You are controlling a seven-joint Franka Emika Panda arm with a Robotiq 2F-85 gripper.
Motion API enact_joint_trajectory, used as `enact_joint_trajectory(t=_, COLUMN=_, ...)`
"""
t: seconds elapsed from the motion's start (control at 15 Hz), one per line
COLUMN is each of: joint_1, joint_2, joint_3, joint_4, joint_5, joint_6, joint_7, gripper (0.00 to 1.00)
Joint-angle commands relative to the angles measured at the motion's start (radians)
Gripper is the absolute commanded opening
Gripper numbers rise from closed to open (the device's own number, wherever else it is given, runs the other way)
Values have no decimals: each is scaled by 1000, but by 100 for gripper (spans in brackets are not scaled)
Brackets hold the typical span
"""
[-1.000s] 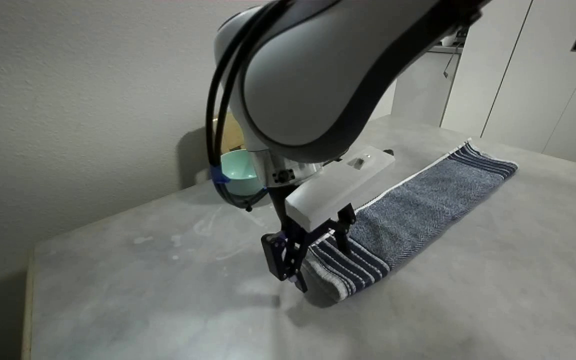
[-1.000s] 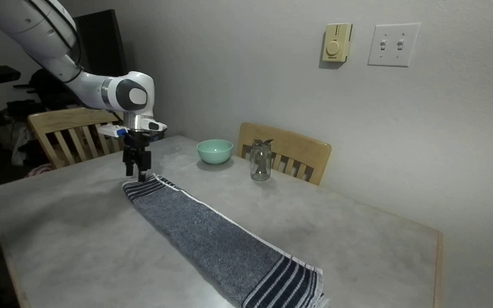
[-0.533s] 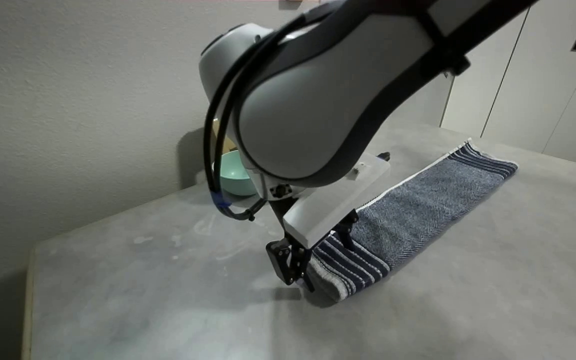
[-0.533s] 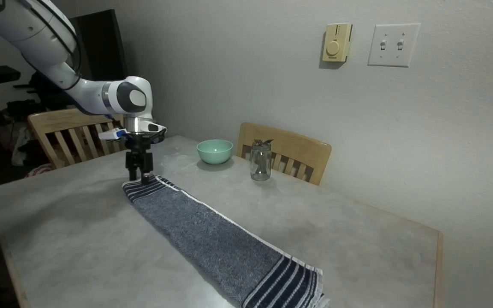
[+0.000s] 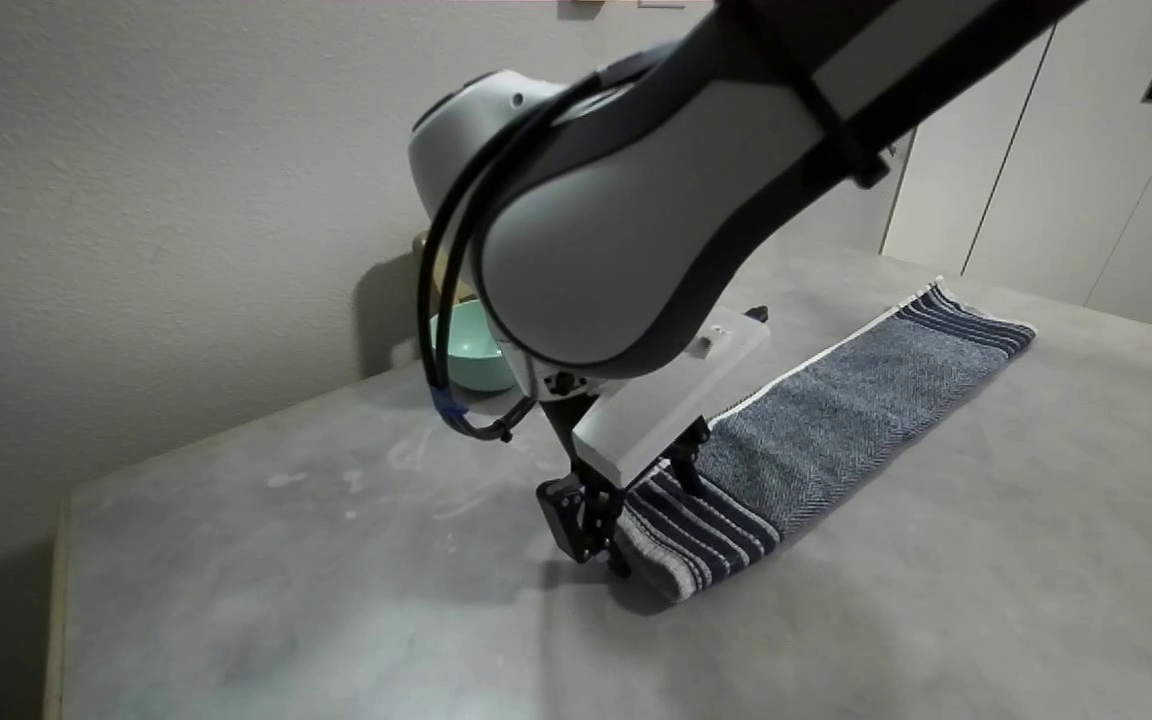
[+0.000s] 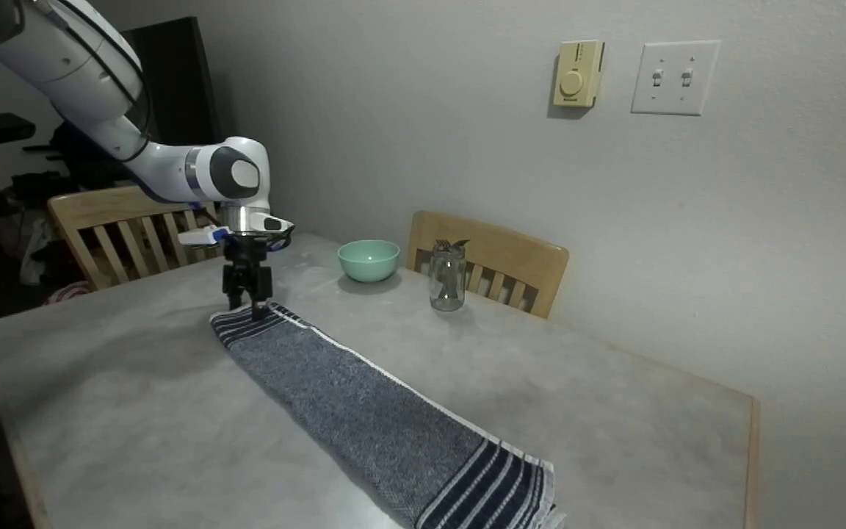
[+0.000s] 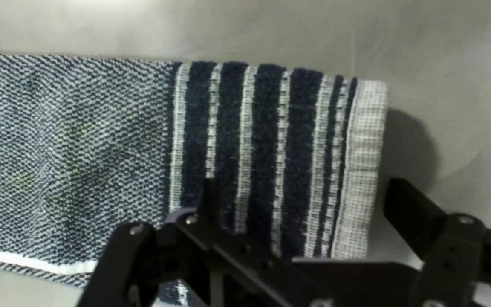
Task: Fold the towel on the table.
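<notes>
The towel (image 5: 836, 420) is a long, narrow blue-grey strip lying flat on the light grey table (image 5: 386, 600). Both ends carry dark bands with white stripes, seen in both exterior views (image 6: 364, 397). My gripper (image 5: 654, 530) points down at one striped end, and also shows there in an exterior view (image 6: 247, 310). In the wrist view the gripper (image 7: 305, 192) is open. One finger is over the dark stripes of the towel (image 7: 79, 149). The other is just beyond its white hem. The towel's end lies between the fingers, not pinched. Whether a fingertip touches it is unclear.
A teal bowl (image 6: 368, 261) and a glass jar with forks (image 6: 447, 279) stand near the wall side of the table. A wooden chair (image 6: 496, 242) stands behind the jar. Another chair (image 6: 129, 213) is behind the arm.
My gripper has come down a little and shifted slightly along the towel, away from its near hem. The fingers stay open. The towel has not moved.
</notes>
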Motion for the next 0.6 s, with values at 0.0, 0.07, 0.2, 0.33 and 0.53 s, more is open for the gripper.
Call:
enact_joint_trajectory(t=0.0, joint_1=-11, joint_2=14, joint_3=-4, joint_4=33, joint_5=-14, joint_6=-22, joint_7=-21, gripper=72)
enact_joint_trajectory(t=0.07, joint_1=-7, joint_2=15, joint_3=-9, joint_4=35, joint_5=-20, joint_6=-21, joint_7=-17, gripper=72)
enact_joint_trajectory(t=0.2, joint_1=-5, joint_2=15, joint_3=-10, joint_4=44, joint_5=-22, joint_6=-27, joint_7=-18, gripper=58)
enact_joint_trajectory(t=0.33, joint_1=-7, joint_2=17, joint_3=-8, joint_4=49, joint_5=-22, joint_6=-24, joint_7=-25, gripper=42)
enact_joint_trajectory(t=0.53, joint_1=-14, joint_2=13, joint_3=-2, joint_4=50, joint_5=-21, joint_6=-18, joint_7=-47, gripper=23)
